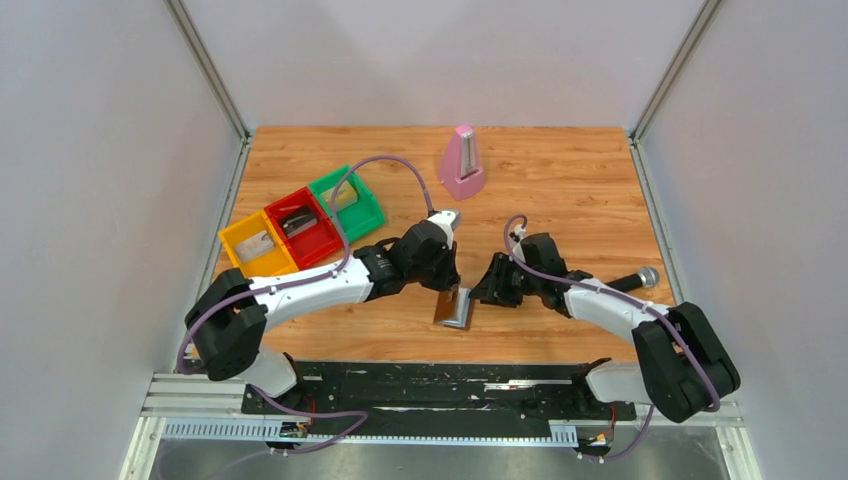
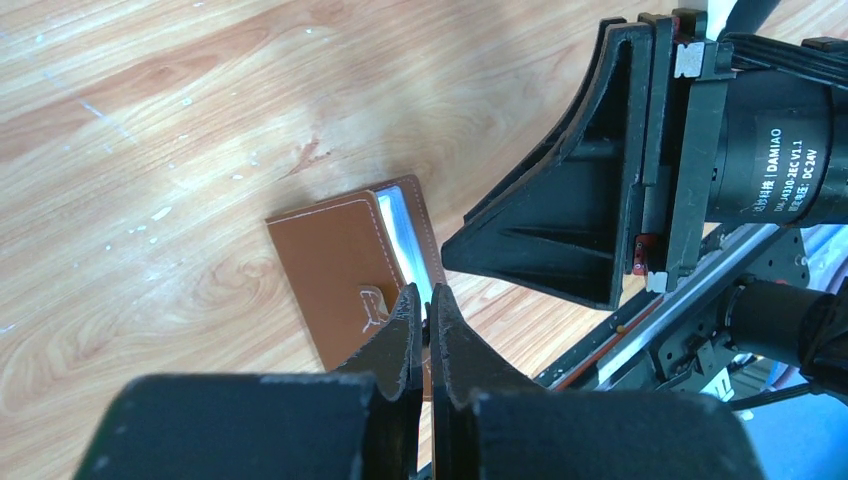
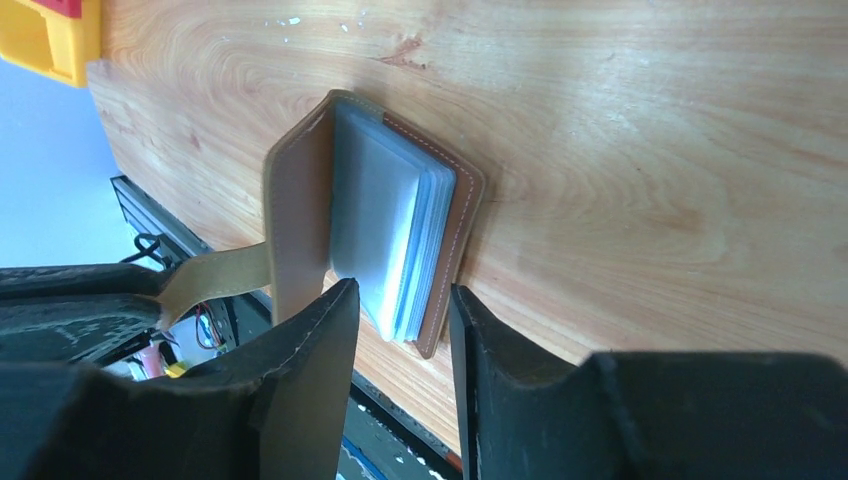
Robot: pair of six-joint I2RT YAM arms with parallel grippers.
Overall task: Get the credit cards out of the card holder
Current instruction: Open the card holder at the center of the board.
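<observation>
Presently, one item among several on the wooden table [image 1: 560,200] has both arms attending.

**Card holder** [image 1: 455,312]: lower centre of the overhead view, between the two arms. Its back lies flat on the wood and its front cover [image 3: 297,200] is lifted clear. The long axis runs roughly up and down that frame, with a slight lean.

**Clasp tab** [image 3: 215,275]: drawn taut toward the lower left of the right wrist view, where it passes into the left gripper.

**Left gripper** [image 1: 449,286]: just above the holder in the overhead view. Its fingers are pressed together on the tab, which keeps the cover open.

**Sleeve stack** [image 3: 385,220]: grey-blue and translucent, fanned slightly, exposed between cover and back. The credit cards presumably sit inside, but none can be told apart from the sleeves.

**Right gripper** [image 3: 400,300]: just to the right of the holder in the overhead view. Its jaws stand apart and hold nothing. In its own camera the lower corner of the stack hangs between the two fingers [image 3: 320,350], with the lifted cover at the left finger and the brown back at the right one. Contact cannot be made out.

**Governing relation:** the stack lies straight ahead of the right jaws, toward the top of that frame, with its long edge in line with the approach. The right arm is the free one and is nearer the cards, so the extraction likely falls to it.
</observation>
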